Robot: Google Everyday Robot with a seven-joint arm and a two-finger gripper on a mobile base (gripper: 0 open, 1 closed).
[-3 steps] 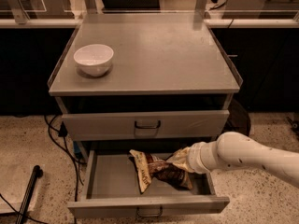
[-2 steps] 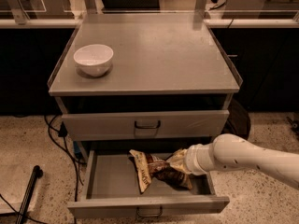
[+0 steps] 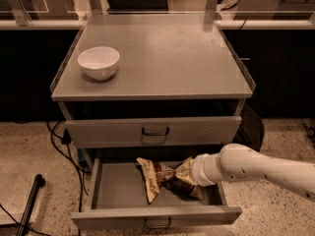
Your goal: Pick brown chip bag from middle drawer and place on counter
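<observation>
The brown chip bag (image 3: 165,177) lies crumpled in the open middle drawer (image 3: 115,191), its cream left end on the drawer floor and its right cream end raised. My gripper (image 3: 191,175) reaches in from the right on a white arm (image 3: 256,168) and sits right against the bag's right end, its fingers open above the bag. The counter (image 3: 167,58) is the grey cabinet top above.
A white bowl (image 3: 98,62) stands on the counter's left side. The upper drawer (image 3: 155,131) is closed just above the open one. Black cables (image 3: 61,141) and a dark pole (image 3: 29,200) lie on the floor at the left.
</observation>
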